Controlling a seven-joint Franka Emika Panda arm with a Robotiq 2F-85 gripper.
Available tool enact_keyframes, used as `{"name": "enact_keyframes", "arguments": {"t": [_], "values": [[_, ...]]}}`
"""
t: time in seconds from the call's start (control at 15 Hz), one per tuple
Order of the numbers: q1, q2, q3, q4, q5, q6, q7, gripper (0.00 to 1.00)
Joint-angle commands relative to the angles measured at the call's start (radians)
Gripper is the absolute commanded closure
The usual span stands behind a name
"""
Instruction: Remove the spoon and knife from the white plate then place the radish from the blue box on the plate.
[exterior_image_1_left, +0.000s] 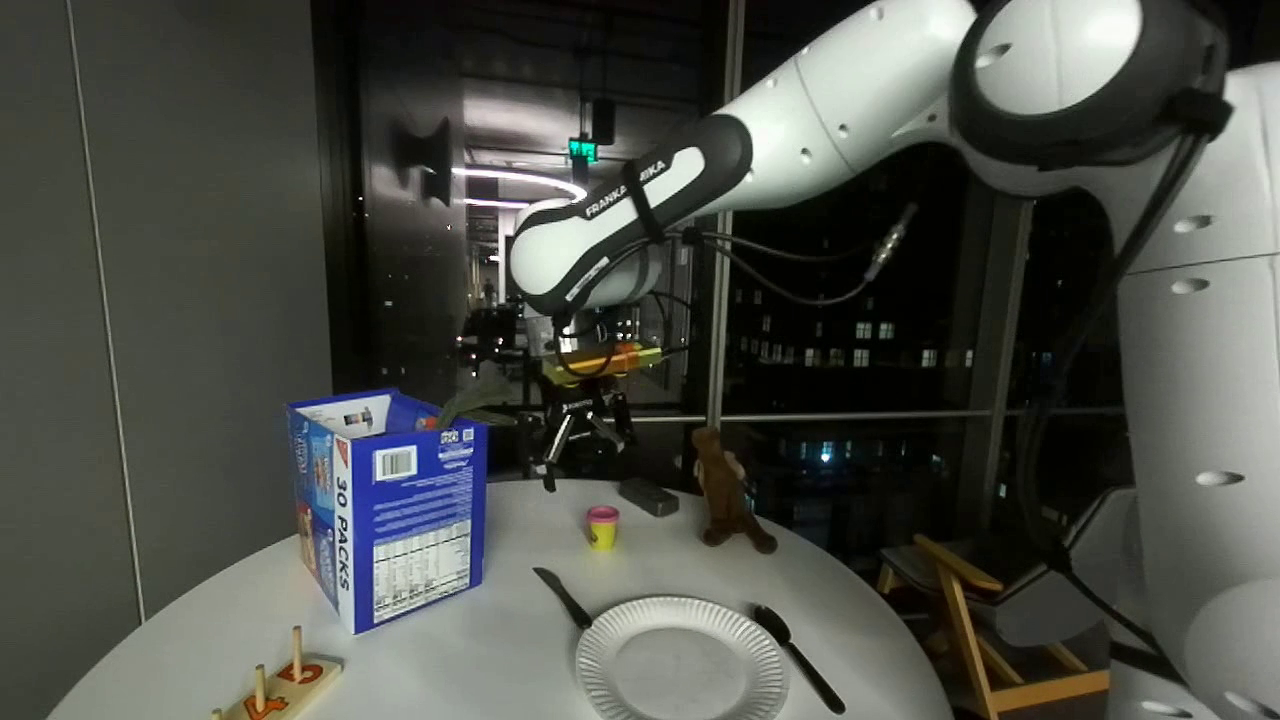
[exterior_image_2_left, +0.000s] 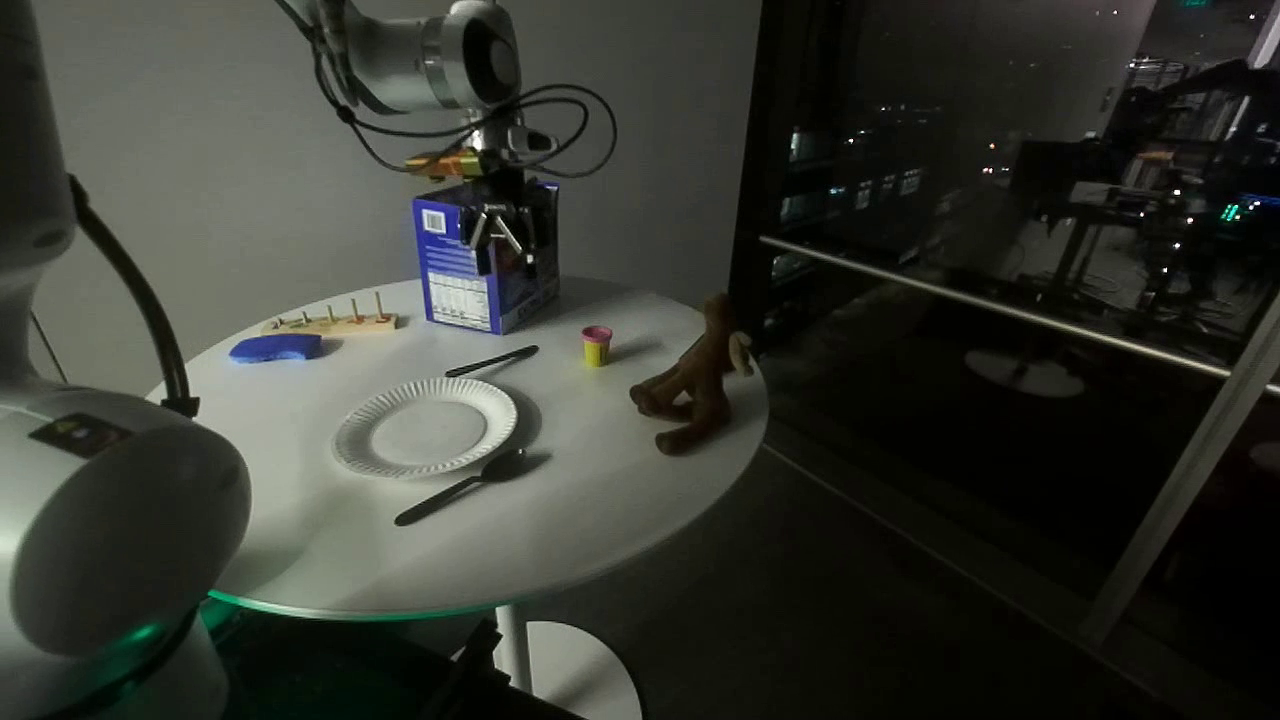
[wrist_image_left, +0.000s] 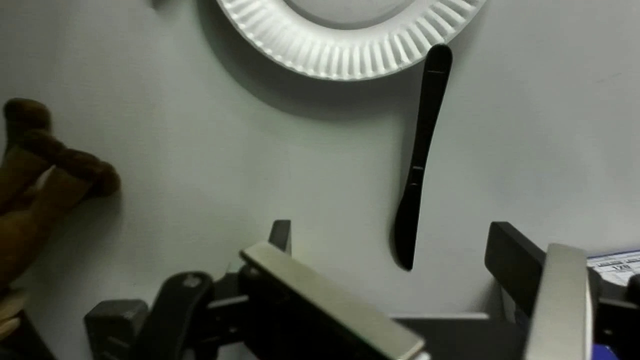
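Note:
The white plate (exterior_image_1_left: 683, 665) lies on the table; it also shows in an exterior view (exterior_image_2_left: 425, 430) and the wrist view (wrist_image_left: 345, 55). The black knife (exterior_image_1_left: 566, 598) lies on the table, its handle end at the rim (wrist_image_left: 425, 135); I cannot tell if they touch. The black spoon (exterior_image_1_left: 800, 655) lies on the table beside the plate (exterior_image_2_left: 462, 488). The blue box (exterior_image_1_left: 425, 520) stands upright and open-topped (exterior_image_2_left: 460, 265). A red bit and the green leaves of the radish (exterior_image_1_left: 428, 423) show at its rim; the rest is hidden. My gripper (exterior_image_1_left: 586, 462) is open and empty, above the table beside the box (exterior_image_2_left: 508, 264), (wrist_image_left: 390, 240).
A yellow tub with pink lid (exterior_image_1_left: 602, 530), a dark grey block (exterior_image_1_left: 648, 497) and a brown plush toy (exterior_image_1_left: 728, 490) stand beyond the plate. A wooden peg board (exterior_image_1_left: 290, 690) and a blue flat object (exterior_image_2_left: 277, 347) lie near the box. A window stands behind the table.

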Motion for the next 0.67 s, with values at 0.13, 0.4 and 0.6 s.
{"name": "enact_keyframes", "arguments": {"t": [0.13,0.4,0.6], "values": [[-0.015,-0.292,0.057,-0.202,-0.098,0.173,0.037,0.00],[-0.029,-0.329,0.083,-0.238,-0.081,0.382,-0.017,0.00],[-0.038,-0.311,0.096,-0.215,-0.072,0.339,0.001,0.00]]}}
